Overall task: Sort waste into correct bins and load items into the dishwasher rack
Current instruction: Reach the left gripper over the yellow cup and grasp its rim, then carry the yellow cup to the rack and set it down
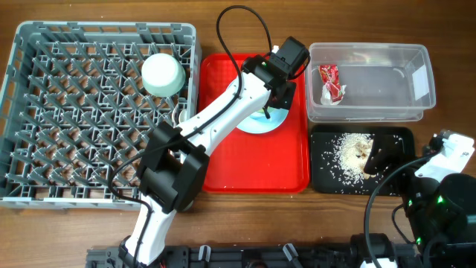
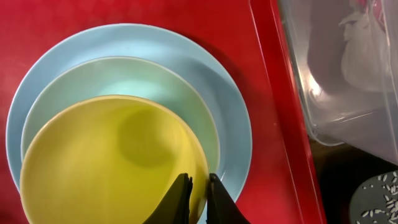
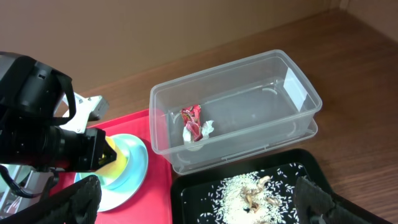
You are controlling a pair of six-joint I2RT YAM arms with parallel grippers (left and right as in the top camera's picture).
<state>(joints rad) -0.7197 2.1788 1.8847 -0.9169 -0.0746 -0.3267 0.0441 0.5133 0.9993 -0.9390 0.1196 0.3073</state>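
Your left tool [image 2: 199, 198] is pressed together on the rim of the yellow cup [image 2: 106, 162], one finger inside and one outside. That cup sits nested in the mint-green bowl [image 2: 124, 78], which rests on the light blue plate [image 2: 230, 124], all on the red tray [image 2: 124, 12]. Your right tool [image 3: 200, 199] is spread wide and holds nothing, hanging over the black tray [image 1: 398, 141].

The waste looks sorted: the rice scraps [image 1: 351, 151] lie in the black tray and a red-and-white wrapper [image 1: 330, 80] is in the clear tub [image 1: 368, 48]. In the dishwasher rack [image 1: 74, 149] only the pale cup [image 1: 163, 74] is clearly loaded. You have the yellow cup, bowl and plate left to load; I can't make out the fork and spoon.
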